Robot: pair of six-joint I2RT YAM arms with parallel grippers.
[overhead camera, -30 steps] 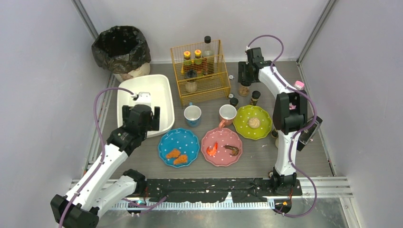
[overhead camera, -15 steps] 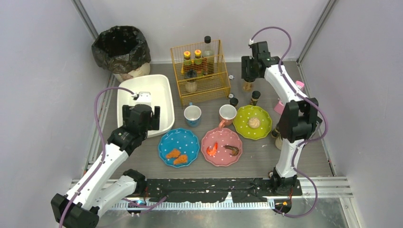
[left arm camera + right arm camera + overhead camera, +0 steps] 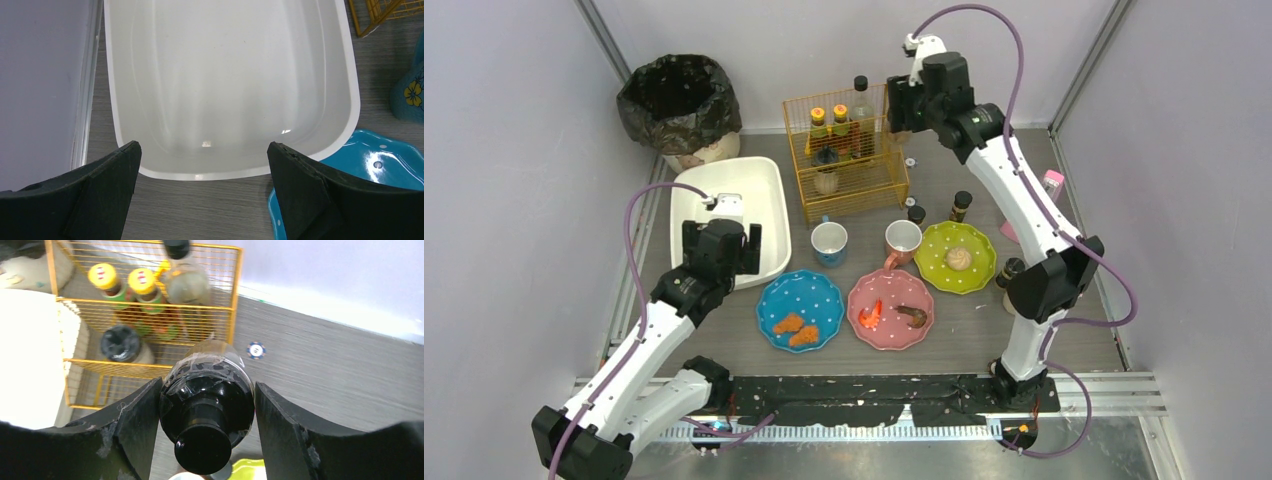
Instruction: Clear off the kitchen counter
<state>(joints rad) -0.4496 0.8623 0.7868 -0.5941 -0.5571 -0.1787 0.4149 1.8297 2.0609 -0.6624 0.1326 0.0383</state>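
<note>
The kitchen counter (image 3: 964, 335) is a grey wood-grain top. My right gripper (image 3: 902, 108) is raised beside the back right corner of the yellow wire rack (image 3: 844, 150). In the right wrist view the right gripper (image 3: 207, 385) is shut on a clear bottle with a black cap (image 3: 205, 410), held above the counter. My left gripper (image 3: 721, 248) is open and empty over the near rim of the white tub (image 3: 764, 185). In the left wrist view the left gripper (image 3: 202, 146) frames the tub's rim (image 3: 200, 175).
A blue plate (image 3: 800, 310), a pink plate (image 3: 891, 310) and a green plate (image 3: 956, 257) hold food. A blue cup (image 3: 829, 243) and a pink cup (image 3: 903, 240) stand behind them. Dark-capped bottles (image 3: 962, 205) stand nearby. A black-lined bin (image 3: 679, 100) sits back left.
My right arm has lifted the bottle off the back right of the counter and carried it up and left, to the rack. The left arm has not moved.
</note>
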